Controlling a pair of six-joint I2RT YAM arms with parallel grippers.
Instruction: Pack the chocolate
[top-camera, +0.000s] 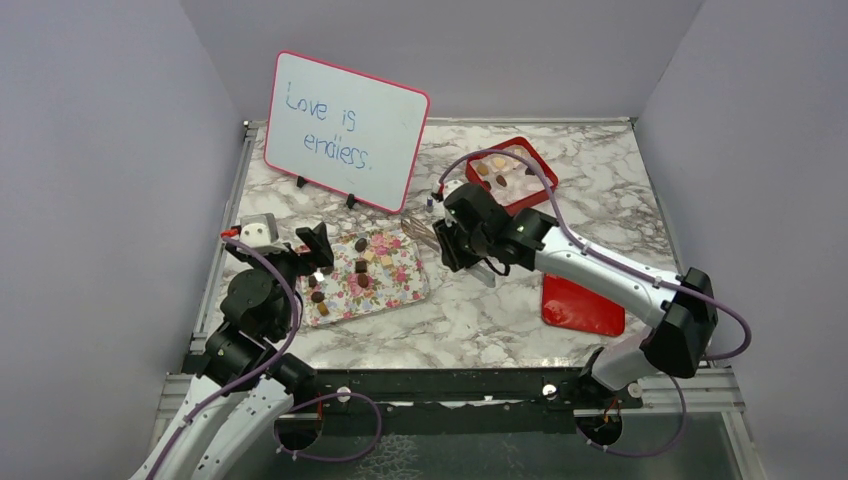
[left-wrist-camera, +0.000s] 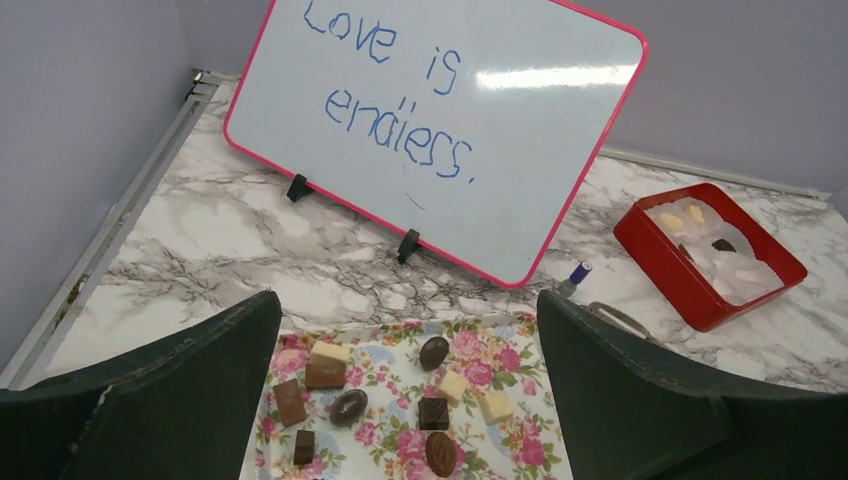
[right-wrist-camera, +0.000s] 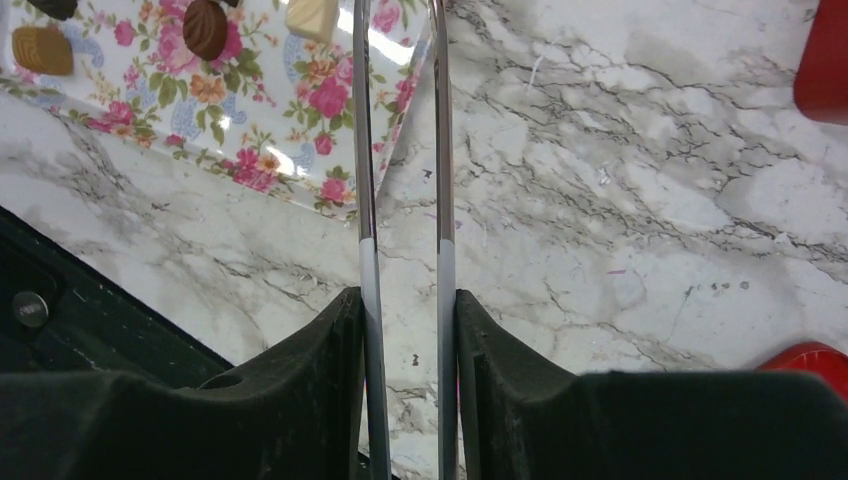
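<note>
We see the right gripper (right-wrist-camera: 405, 300) clamped on a pair of metal tongs (right-wrist-camera: 362, 150), its fingers pressing the two arms from either side. The arms run side by side with a narrow gap between them, out over the right edge of the floral tray (right-wrist-camera: 250, 130). Their tips are cut off at the top of the wrist view and too small to read from above, so we cannot tell whether they pinch anything. Most of the chocolate (top-camera: 360, 265) lies scattered on that tray, left of the tongs. A pale piece (right-wrist-camera: 312, 15) sits just left of the arms and a dark oval one (right-wrist-camera: 205, 28) further left. A few more pieces (left-wrist-camera: 672, 220) sit in the red box (left-wrist-camera: 660, 272) at the far right. The left gripper (left-wrist-camera: 405, 310) hangs spread wide above the tray's near-left part.
</note>
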